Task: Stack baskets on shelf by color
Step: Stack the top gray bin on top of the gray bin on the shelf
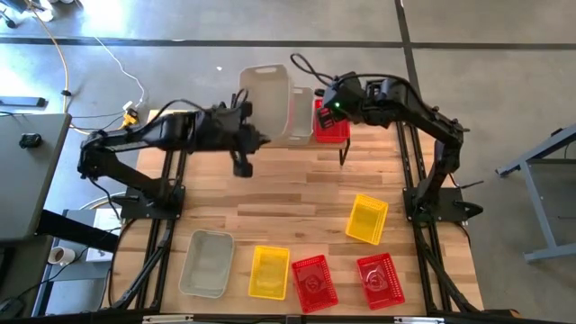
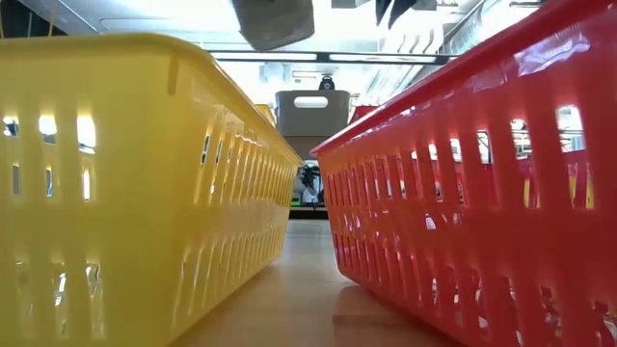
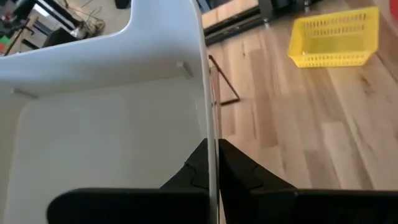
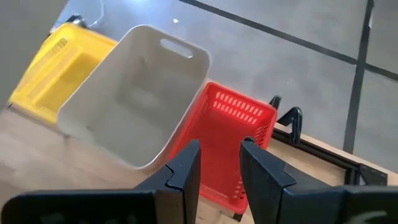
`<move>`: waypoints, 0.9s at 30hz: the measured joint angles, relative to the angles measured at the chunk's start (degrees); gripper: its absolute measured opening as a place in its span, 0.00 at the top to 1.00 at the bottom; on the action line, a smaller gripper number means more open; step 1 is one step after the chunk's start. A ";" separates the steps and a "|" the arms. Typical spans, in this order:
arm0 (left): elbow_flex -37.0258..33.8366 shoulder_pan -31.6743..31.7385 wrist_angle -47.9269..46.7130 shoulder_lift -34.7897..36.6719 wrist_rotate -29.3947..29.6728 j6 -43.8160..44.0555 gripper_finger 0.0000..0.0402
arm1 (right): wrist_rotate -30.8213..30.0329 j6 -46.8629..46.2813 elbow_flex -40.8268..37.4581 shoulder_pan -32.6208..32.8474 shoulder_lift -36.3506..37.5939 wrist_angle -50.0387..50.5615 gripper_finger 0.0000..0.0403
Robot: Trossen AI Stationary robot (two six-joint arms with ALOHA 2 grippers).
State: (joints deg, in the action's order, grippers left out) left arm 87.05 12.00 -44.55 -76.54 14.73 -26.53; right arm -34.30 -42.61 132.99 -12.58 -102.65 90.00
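The wooden plank tabletop carries most of the scene, with the two dark six-joint arms reaching in from either side toward its far edge. There the small raised shelf with thin black metal legs stands, largely hidden beneath baskets.

Eight small plastic mesh baskets can be counted from above. Three are translucent grey-white: one tilted grey-white basket is held up over the far edge, a second grey-white basket sits just beside it, and a third grey-white basket lies near the front left corner. Three are red: one red basket on the shelf, and two red baskets near the front edge. Two yellow ones show from above: a yellow basket at the front, between the grey-white and red ones, and a yellow basket further right, standing apart. The right wrist view shows a yellow basket beside the raised grey-white one.

The left gripper has its jaws pressed together on the side wall of the tilted grey-white basket. The right gripper hovers above the red basket on the shelf, jaws spread and gripping nothing.
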 joint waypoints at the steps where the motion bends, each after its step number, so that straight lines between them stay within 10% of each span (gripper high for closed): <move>1: -0.02 1.41 0.73 -0.18 -1.42 -0.85 1.00 | 0.00 0.02 0.00 -0.36 0.00 0.02 0.76; 27: 12.40 15.90 -3.98 -15.04 -16.82 -1.27 1.00 | 3.30 2.87 0.00 -6.54 0.00 0.02 0.76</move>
State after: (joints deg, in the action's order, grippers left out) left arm 99.45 27.90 -48.53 -91.58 -2.09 -27.79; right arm -31.00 -39.74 132.99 -19.11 -102.65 90.02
